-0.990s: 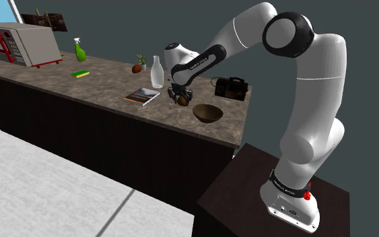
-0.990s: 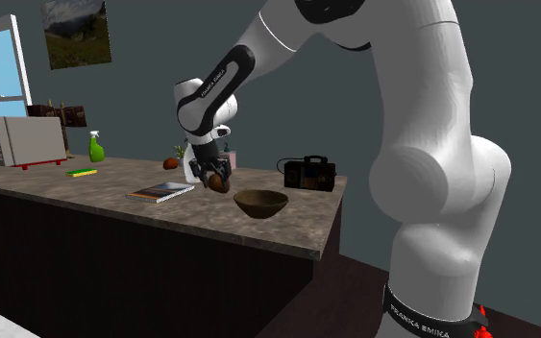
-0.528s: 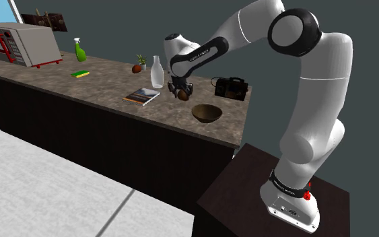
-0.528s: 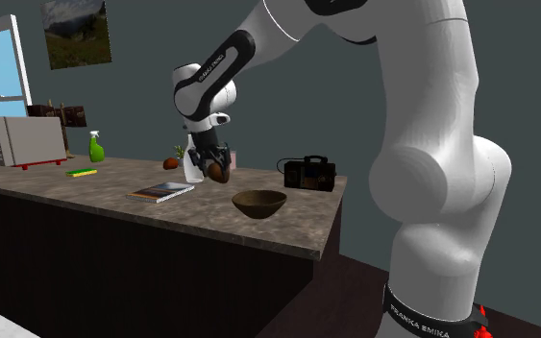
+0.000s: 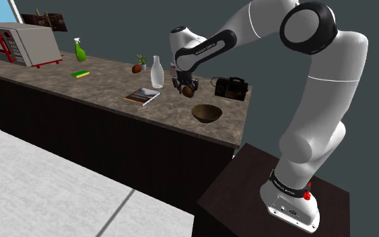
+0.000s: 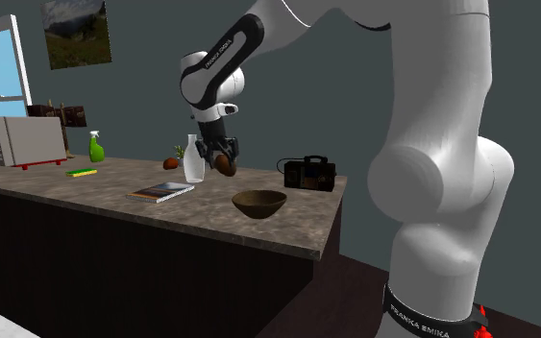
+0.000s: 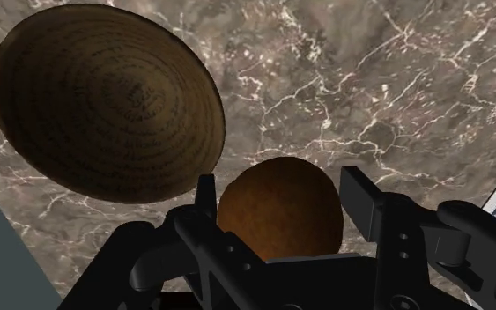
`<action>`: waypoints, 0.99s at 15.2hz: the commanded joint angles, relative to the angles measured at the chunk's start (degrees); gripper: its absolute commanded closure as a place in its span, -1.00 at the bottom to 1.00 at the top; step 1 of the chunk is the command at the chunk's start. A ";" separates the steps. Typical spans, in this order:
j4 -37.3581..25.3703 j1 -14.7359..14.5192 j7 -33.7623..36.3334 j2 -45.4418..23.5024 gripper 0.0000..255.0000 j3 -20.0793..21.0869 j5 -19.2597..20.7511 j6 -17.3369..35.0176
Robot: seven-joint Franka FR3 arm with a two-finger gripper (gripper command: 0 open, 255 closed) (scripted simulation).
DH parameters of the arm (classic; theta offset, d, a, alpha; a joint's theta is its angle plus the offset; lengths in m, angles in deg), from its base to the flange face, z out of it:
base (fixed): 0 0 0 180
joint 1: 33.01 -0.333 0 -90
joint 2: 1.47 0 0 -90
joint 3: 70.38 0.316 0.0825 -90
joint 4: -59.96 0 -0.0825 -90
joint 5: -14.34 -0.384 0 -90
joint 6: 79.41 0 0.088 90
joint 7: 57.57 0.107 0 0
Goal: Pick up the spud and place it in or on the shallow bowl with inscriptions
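While my gripper (image 7: 283,195) pinches the brown spud (image 7: 278,216) across its round middle, aloft above the marbled counter (image 7: 351,79) and beside the inscribed bowl (image 7: 105,101), I judge it firm, fairly light and rough-skinned, though its curve could roll.

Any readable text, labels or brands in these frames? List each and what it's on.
"FRANKA EMIKA": white lettering on the dark band at the arm's base.
Forearm lettering: too small to read.
Bowl: rings of inscriptions inside, too fine to read.
Book: nothing legible on the cover.
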 commanded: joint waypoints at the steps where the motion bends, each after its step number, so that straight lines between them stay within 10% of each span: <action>1: 5.13 1.27 -1.49 3.99 1.00 -0.38 -1.09 1.88; 9: 22.88 4.60 -9.00 18.63 1.00 -3.87 -4.92 7.95; 15: 25.05 4.92 -6.69 16.11 1.00 -3.74 -2.88 12.26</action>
